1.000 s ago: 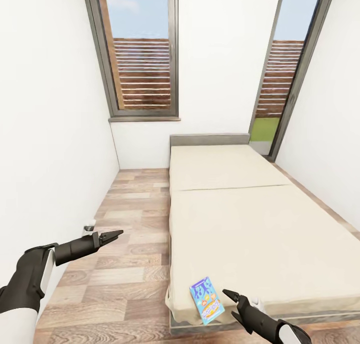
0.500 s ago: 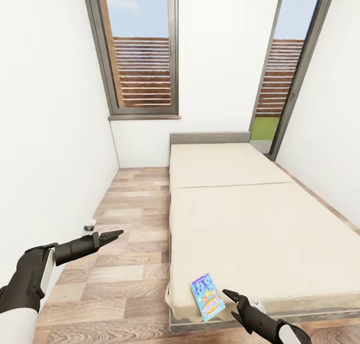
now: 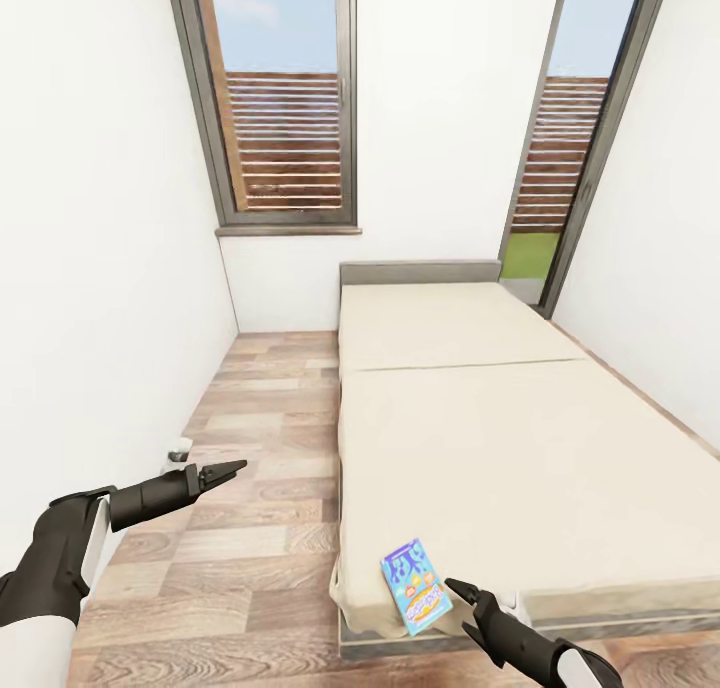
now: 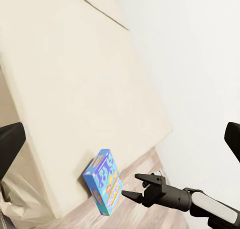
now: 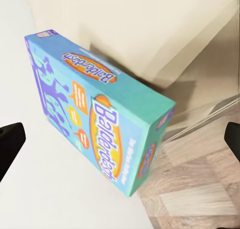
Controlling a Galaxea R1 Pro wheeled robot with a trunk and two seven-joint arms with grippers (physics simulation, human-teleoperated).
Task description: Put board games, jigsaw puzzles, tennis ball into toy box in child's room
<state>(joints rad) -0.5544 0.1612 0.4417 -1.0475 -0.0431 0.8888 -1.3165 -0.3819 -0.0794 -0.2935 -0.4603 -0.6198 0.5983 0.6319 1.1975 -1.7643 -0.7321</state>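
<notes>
A blue board game (image 3: 414, 586) with orange-yellow print lies flat on the bed (image 3: 500, 448), at the mattress's near left corner. My right gripper (image 3: 455, 605) hovers open just to the right of it, a little short of the box, fingertips pointing at it. The right wrist view has the box (image 5: 95, 124) close up between the spread fingers (image 5: 9, 139). My left gripper (image 3: 238, 465) is open over the wood floor, left of the bed and well away from the box. From the left wrist, the box (image 4: 104, 181) and the right gripper (image 4: 129, 186) are side by side.
A white wall (image 3: 90, 298) runs close along my left. A strip of wood-plank floor (image 3: 260, 468) lies between it and the bed. Two tall dark-framed windows (image 3: 285, 108) stand behind the grey headboard (image 3: 420, 272). A small white fitting (image 3: 180, 455) sits at the wall's base.
The whole picture has shifted a little upward, so the camera has moved. Both arms hold the same pose and the board game lies where it was.
</notes>
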